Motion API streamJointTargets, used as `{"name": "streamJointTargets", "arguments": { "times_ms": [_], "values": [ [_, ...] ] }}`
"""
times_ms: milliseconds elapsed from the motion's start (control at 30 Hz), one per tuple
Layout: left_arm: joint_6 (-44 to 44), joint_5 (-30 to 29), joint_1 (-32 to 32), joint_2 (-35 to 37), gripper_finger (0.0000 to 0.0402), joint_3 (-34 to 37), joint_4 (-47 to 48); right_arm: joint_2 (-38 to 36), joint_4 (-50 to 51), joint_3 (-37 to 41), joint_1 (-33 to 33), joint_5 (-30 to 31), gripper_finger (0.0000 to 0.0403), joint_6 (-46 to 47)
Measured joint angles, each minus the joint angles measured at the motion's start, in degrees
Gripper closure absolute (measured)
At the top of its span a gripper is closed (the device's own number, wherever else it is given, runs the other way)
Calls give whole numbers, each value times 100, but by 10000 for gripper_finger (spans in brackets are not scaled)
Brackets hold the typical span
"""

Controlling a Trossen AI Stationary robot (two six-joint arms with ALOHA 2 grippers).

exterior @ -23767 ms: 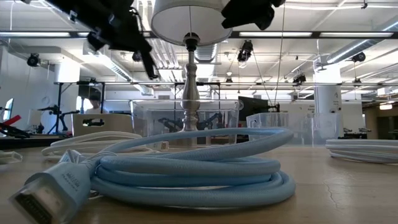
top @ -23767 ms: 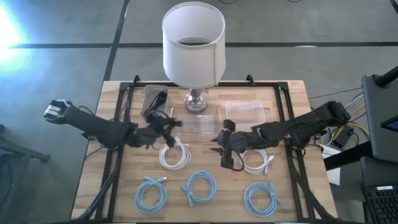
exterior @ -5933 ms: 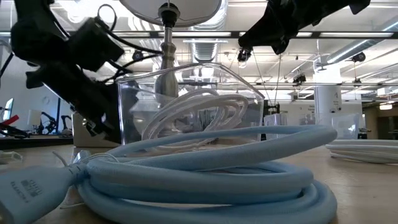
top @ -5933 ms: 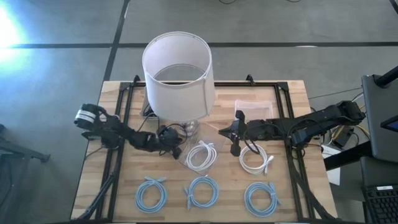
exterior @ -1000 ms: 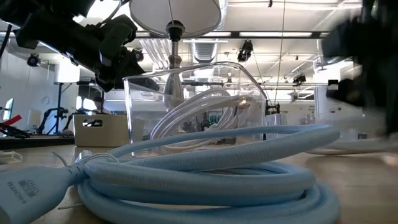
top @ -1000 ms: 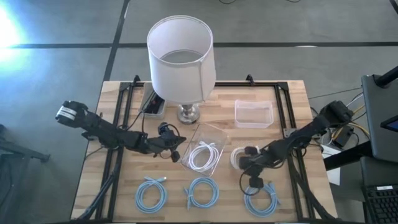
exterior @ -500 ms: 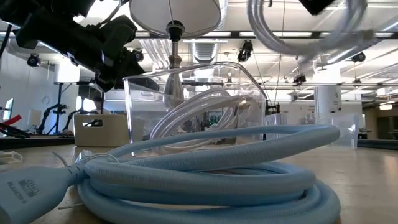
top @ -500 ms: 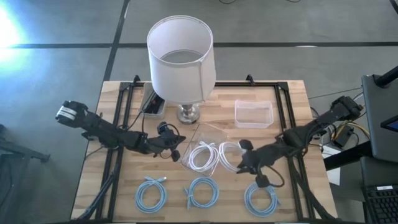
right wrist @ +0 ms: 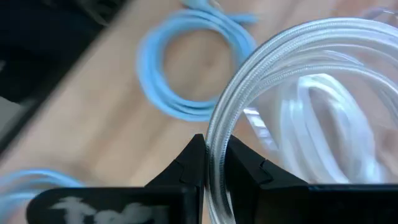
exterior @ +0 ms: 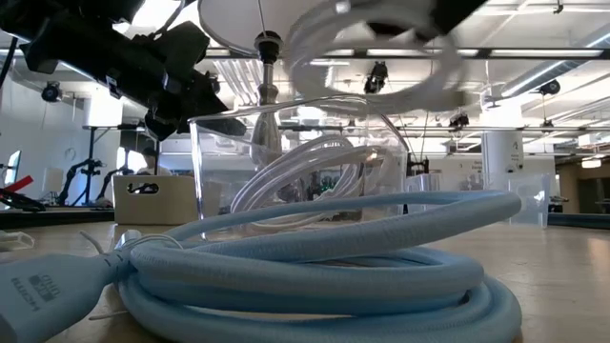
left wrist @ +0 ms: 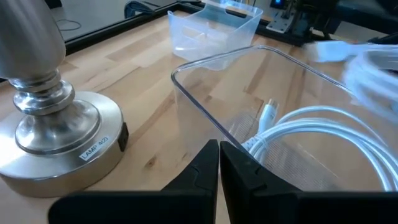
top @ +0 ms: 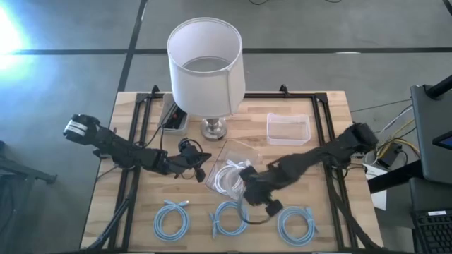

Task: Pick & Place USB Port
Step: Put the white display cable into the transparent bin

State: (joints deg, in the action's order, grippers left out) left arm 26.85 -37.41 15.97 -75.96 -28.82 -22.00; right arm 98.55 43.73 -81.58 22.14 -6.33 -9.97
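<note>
The white coiled cable (right wrist: 249,81) hangs in the right gripper (right wrist: 211,163), whose fingers are pinched narrowly on the bundle of strands at one side of the loop, so the coil dangles free of the table rather than resting on it. In the high view that gripper (top: 253,185) sits just at the near-right edge of the clear plastic bin (top: 236,149), so the bin lies toward the left and slightly away from the carried coil; the loop's open ring looks tilted up in the low view (exterior: 381,57), above the bin's rim (exterior: 286,124). A second white cable (left wrist: 311,134) already lies curled inside the bin, its plug end (left wrist: 268,112) pointing up along the wall. The right arm is plainly the nearer one for the drop; it probably needs a short move over the opening before letting go, and the wide loop could catch the rim. The left gripper (left wrist: 219,163) has its fingers pressed together on the bin's near wall, apparently steadying it beside the lamp base (left wrist: 53,130). Three light blue cables (top: 229,217) lie in a row along the table's (top: 332,106) near edge, and an empty second clear container (top: 288,128) stands well apart, behind.
</note>
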Motion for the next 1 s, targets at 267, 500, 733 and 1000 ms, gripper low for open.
{"name": "streamJointTargets", "arguments": {
  "times_ms": [267,500,733,1000],
  "values": [
    [-22,2,0,0,383,2,69,1089,957,-1465,-287,-50,365,-722],
    [-13,9,0,0,383,3,181,1843,1672,-2283,-425,-1,364,-848],
    [-9,17,11,0,383,2,215,2496,2456,-3088,-505,30,335,-780],
    [0,17,18,0,383,7,314,2807,2705,-3888,-495,629,294,-827]
  ]
}}
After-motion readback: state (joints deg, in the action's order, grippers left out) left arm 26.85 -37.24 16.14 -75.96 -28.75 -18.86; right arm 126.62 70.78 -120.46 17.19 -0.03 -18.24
